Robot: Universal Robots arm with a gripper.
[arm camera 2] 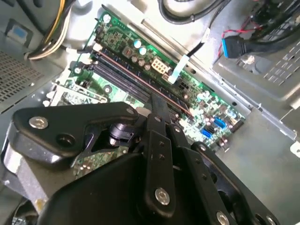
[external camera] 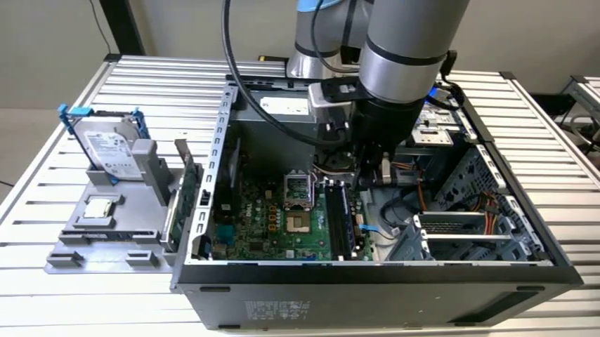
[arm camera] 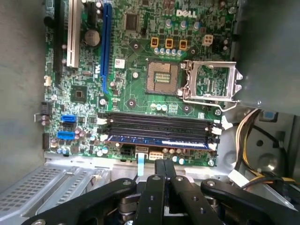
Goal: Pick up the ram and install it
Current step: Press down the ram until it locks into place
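Observation:
The ram [arm camera: 154, 140], a long dark blue stick, lies in the black motherboard slot closest to the board's edge, with the other slots [arm camera: 154, 123] bare beside it. The exterior view shows the ram [external camera: 339, 214] standing in the slots inside the open computer case [external camera: 375, 277]. My gripper [arm camera: 164, 165] hangs just off the board's edge next to the ram, fingers [arm camera: 159, 180] pressed together and nothing between them. In the second wrist view the gripper [arm camera 2: 154, 101] tip lies over the ram [arm camera 2: 136, 75]; whether they touch is unclear.
The green motherboard [arm camera: 140, 61] has an open processor socket [arm camera: 161, 75]. Yellow and black cables [arm camera: 248, 136] run beside the slots. At the exterior view's left, a grey tray [external camera: 94, 239] carries a hard drive [external camera: 108, 151], a square silver chip [external camera: 98, 208] and a green card [external camera: 187, 189].

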